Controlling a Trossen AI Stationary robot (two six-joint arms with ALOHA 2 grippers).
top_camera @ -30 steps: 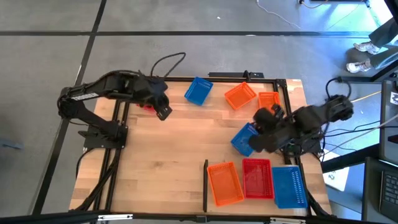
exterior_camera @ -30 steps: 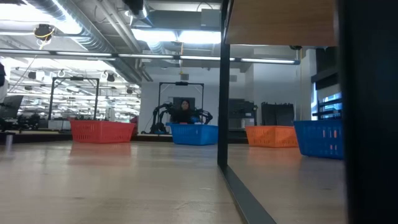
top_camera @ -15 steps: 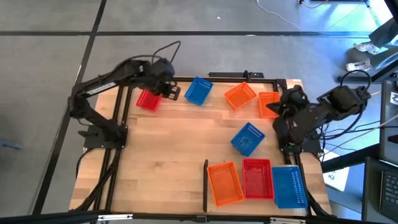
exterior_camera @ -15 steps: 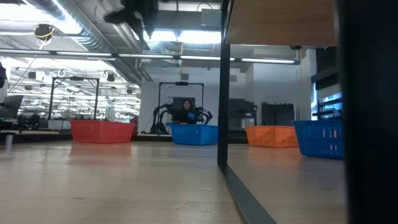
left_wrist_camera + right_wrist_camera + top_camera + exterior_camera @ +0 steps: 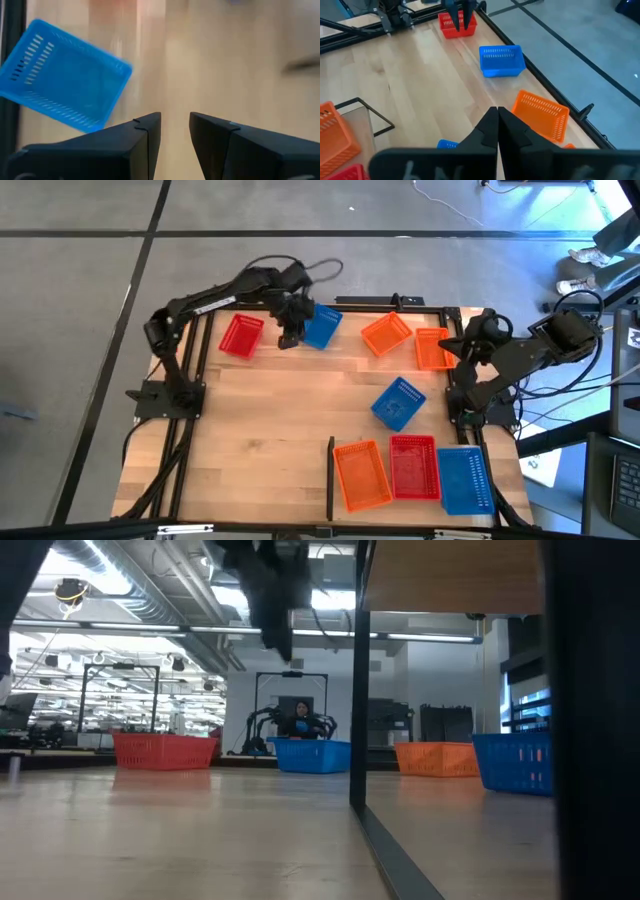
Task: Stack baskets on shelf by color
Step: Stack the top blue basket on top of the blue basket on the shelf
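Shelf: wood plank board [image 5: 300, 410] in a black frame, with a short divider strip [image 5: 330, 478] at its 6 o'clock edge.

Sorted row: right of the strip, at about 5 o'clock, an orange basket [image 5: 362, 474], a red basket [image 5: 413, 467] and a blue basket [image 5: 464, 479] lie side by side — whether any already holds a second basket I cannot tell.

Loose baskets: red one [image 5: 240, 336] at 10 o'clock; blue one [image 5: 321, 327] near 12; two orange [image 5: 386, 334] [image 5: 432, 348] toward 1–2 o'clock; another blue [image 5: 398, 401] just right of centre.

Left pincer: [image 5: 290, 340] hovers between the loose red and the 12 o'clock blue basket, just beside the blue one's edge. Its fingers stand slightly apart with nothing between them; the wrist view shows that blue basket [image 5: 62, 82] off to one side of the jaws.

Right pincer: [image 5: 468, 340] at the 3 o'clock edge, near the orange pair, fingers fully closed and empty.

Step in hand (judged): left arm lining up on a far-edge basket, most likely the blue.

Next move calls for: centring a finger over one mesh wall, descending, closing — then carrying to the matching colour at 5 o'clock.
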